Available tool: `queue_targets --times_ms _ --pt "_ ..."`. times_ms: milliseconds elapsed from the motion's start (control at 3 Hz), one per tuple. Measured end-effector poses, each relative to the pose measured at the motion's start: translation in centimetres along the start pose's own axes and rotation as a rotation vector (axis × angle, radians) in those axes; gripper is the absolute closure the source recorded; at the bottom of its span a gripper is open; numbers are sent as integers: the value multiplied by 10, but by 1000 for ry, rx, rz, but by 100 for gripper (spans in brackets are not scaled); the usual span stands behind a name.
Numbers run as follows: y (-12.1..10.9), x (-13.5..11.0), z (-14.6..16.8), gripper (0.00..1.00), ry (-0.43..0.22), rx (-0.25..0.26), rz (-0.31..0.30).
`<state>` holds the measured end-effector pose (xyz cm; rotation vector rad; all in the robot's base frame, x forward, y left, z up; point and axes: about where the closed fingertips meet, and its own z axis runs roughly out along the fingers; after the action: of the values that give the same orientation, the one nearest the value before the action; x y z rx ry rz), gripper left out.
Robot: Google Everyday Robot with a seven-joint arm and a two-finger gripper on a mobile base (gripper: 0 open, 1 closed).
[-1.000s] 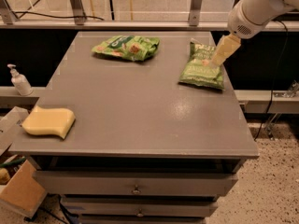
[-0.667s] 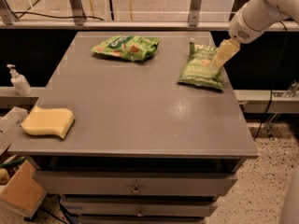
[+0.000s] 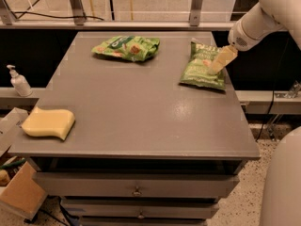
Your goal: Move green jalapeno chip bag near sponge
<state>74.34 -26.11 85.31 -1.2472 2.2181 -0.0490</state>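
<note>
The green jalapeno chip bag [image 3: 200, 68] lies at the table's right side, olive-green with a cream top band. My gripper [image 3: 220, 61] reaches in from the upper right and sits over the bag's right part, its pale fingers pointing down-left onto the bag. The sponge [image 3: 48, 123], a pale-yellow wavy block, lies at the table's front left corner, far from the bag.
A brighter green chip bag [image 3: 127, 47] lies at the back centre of the grey table [image 3: 141, 112]. A white pump bottle [image 3: 19, 81] stands on a ledge left of the table. Drawers are below the tabletop. A cardboard box [image 3: 21, 194] sits on the floor at left.
The arm has shifted slightly; the gripper stays over the right part of the olive bag. The bags and the sponge have not moved.
</note>
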Motion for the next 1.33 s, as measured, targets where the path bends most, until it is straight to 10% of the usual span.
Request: queue_targets --times_ms 1333 --pt "23 4 -20 87 76 -185 156"
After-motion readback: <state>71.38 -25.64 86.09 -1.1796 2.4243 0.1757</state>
